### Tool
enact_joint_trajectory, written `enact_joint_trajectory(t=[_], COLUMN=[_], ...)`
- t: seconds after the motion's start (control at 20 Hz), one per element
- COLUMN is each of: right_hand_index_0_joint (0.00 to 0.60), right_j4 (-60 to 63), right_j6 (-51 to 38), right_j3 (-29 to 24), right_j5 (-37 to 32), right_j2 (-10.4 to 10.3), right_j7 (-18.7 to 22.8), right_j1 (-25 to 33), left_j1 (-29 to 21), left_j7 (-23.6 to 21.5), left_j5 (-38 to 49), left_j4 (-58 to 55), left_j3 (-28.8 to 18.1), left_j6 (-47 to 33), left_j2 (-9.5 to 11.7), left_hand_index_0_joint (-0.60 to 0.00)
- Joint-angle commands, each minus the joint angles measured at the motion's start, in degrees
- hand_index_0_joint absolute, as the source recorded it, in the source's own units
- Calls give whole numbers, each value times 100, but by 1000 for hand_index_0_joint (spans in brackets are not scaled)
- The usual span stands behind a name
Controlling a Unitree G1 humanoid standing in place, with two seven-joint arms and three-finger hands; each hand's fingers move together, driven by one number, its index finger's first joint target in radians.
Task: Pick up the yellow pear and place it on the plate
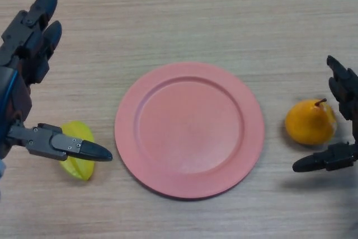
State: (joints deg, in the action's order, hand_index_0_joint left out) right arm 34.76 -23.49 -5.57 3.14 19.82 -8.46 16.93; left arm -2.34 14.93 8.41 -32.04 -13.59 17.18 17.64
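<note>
Sitting right of the plate [189, 130], the pear [310, 122] is flanked by the right hand [341, 121], fingers spread, holding nothing; left hand [25, 82] open too, over a yellow starfruit [77, 158].

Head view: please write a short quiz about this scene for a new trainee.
1. True or false: the pear already lies on the plate.
2. Which hand is closer to the pear? A. left hand B. right hand
3. What lies partly under the left hand's thumb?

Key:
1. False; it lies on the table, to the right of the plate.
2. B
3. A yellow star fruit.
</note>
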Motion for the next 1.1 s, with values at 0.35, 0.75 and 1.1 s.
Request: enact_joint_trajectory(t=[0.35, 0.75, 1.1], right_hand_index_0_joint=[550, 600, 600], right_j4=[991, -262, -2998], right_j6=[-1257, -121, 2054], right_j3=[-249, -373, 70], right_j5=[233, -417, -1130], right_j2=[371, 345, -319], right_j7=[819, 679, 467], right_j1=[751, 455, -6], left_j1=[-68, -42, -71], left_j7=[-191, -176, -129], left_j5=[21, 70, 254], left_j4=[-226, -122, -190], left_j3=[-424, -477, -501], left_j6=[-657, -618, -405], left_j2=[136, 129, 171], left_hand_index_0_joint=[0, 0, 0])
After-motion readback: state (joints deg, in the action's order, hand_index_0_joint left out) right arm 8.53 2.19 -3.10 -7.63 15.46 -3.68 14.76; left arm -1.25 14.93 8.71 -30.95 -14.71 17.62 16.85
